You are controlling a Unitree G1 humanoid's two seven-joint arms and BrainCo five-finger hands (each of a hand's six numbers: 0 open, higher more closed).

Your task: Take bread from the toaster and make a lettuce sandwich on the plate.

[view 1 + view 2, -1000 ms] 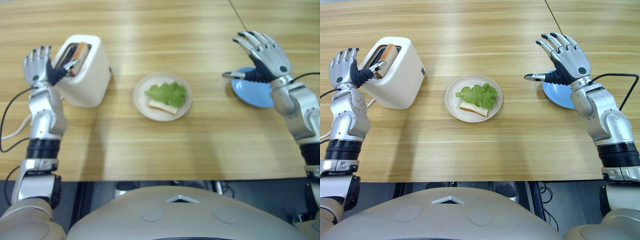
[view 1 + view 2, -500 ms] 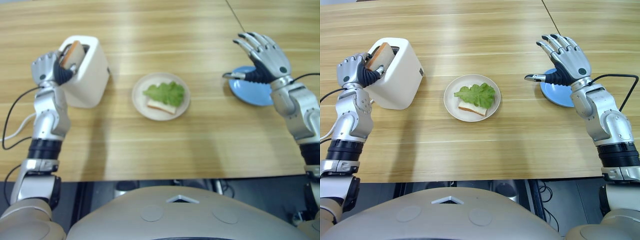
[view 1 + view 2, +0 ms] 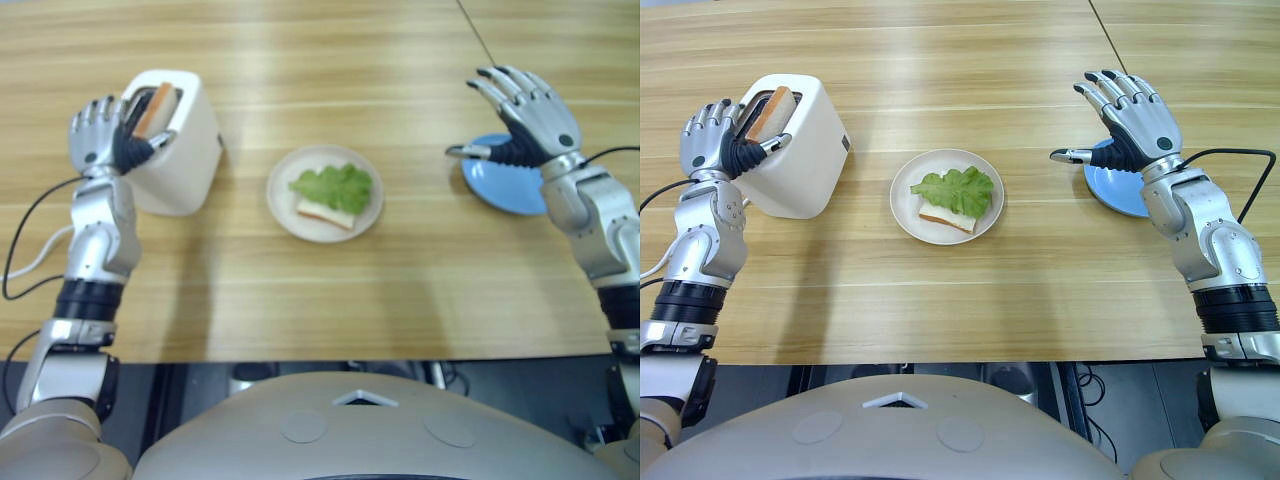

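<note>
White toaster (image 3: 800, 160) stands left on the table (image 3: 990, 300), one bread slice (image 3: 771, 108) upright in its slot. The left hand (image 3: 712, 140) sits against it, fingers loosely spread, thumb toward the slice, apparently placed to pinch it. Lettuce (image 3: 958, 190) on the plate (image 3: 902, 205) awaits that top. The right hand (image 3: 1135, 115) hovers spread above a blue dish (image 3: 1120, 195), likely kept clear.

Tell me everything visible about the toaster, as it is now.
The toaster is a white, rounded box, smooth like plastic, with a small dark mark on its right side. It stands on the wooden table, to the left of the plate and apart from it. A slice of bread sticks up from its top slot. The left hand is against its left side, thumb over the top edge; contact with the bread is unclear.
</note>
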